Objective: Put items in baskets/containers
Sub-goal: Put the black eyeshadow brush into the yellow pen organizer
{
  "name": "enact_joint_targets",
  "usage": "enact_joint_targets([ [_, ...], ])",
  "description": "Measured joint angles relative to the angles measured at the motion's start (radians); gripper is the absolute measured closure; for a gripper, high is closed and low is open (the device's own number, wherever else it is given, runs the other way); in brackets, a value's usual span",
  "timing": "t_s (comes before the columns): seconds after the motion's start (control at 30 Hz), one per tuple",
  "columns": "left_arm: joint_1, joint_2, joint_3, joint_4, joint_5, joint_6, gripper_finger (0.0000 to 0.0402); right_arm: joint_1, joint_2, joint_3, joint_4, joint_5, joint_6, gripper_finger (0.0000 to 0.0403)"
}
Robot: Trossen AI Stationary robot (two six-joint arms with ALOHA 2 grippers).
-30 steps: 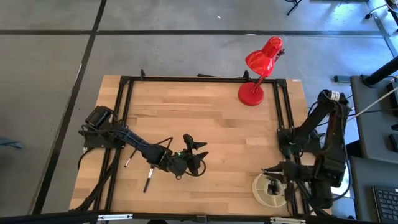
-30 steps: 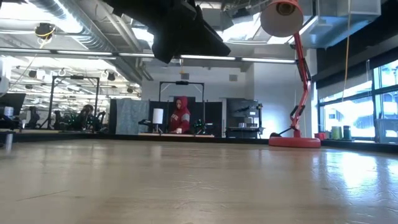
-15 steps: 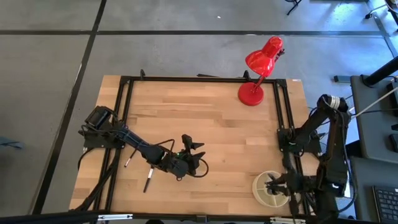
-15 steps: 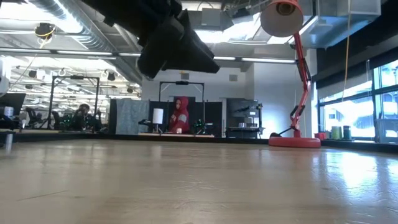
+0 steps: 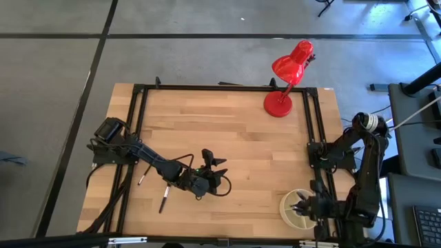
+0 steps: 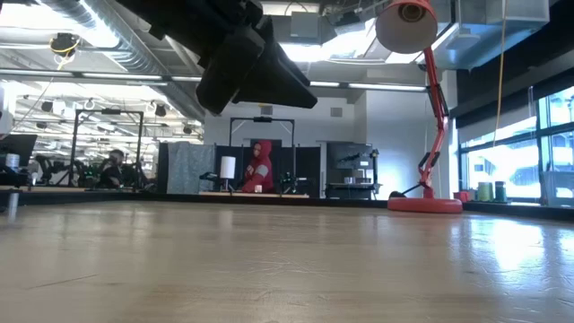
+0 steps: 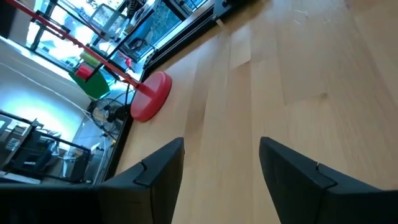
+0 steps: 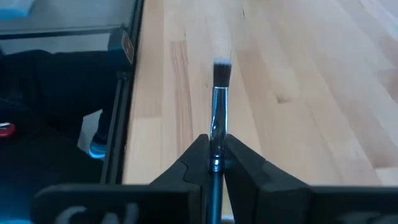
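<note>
My right gripper (image 5: pixel 301 204) hangs over the round cream dish (image 5: pixel 285 209) at the table's near right corner, shut on a thin makeup brush (image 8: pixel 219 99) with a silver ferrule and a dark bristle tip. Two more dark brushes (image 5: pixel 142 178) (image 5: pixel 164 200) lie flat on the wood near the left edge. My left gripper (image 5: pixel 215 176) is open above the middle of the table, nothing between its fingers (image 7: pixel 221 168); it shows as a dark mass (image 6: pixel 256 58) in the low view. My right gripper pinches the brush between its two fingers at the lower ferrule (image 8: pixel 215 148). The brush runs along the fingers and sticks out ahead of them, bristle tip (image 8: pixel 222 70) foremost. It is held clear of the table, slanting down.
A red desk lamp (image 5: pixel 289 69) stands at the far right with its round base (image 5: pixel 278 105) on the wood. A black frame rail (image 5: pixel 310 131) runs along the table's edges. Bare wood lies between the two arms.
My right gripper has carried the brush toward the table's near edge and downward, ending over the cream dish. My left gripper has tipped a little in place and stayed open.
</note>
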Motion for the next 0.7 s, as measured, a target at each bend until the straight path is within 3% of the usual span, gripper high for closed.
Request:
enact_joint_targets([
  [0.27, 0.000, 0.000, 0.000, 0.000, 0.029, 0.000, 0.0195, 0.000, 0.000, 0.000, -0.033, -0.075, 0.100, 0.0304],
  [0.5, -0.006, -0.001, 0.000, -0.030, 0.033, -0.025, 0.0196, -0.020, -0.036, 0.000, -0.168, -0.104, 0.166, 0.0249],
  [0.6, -0.030, -0.025, 0.000, -0.164, 0.054, -0.103, 0.0197, -0.059, -0.077, 0.000, -0.181, -0.039, 0.133, 0.0245],
  [0.7, -0.057, -0.077, -0.001, -0.388, 0.167, -0.269, 0.0195, -0.107, -0.115, 0.014, -0.178, 0.046, 0.065, 0.0245],
])
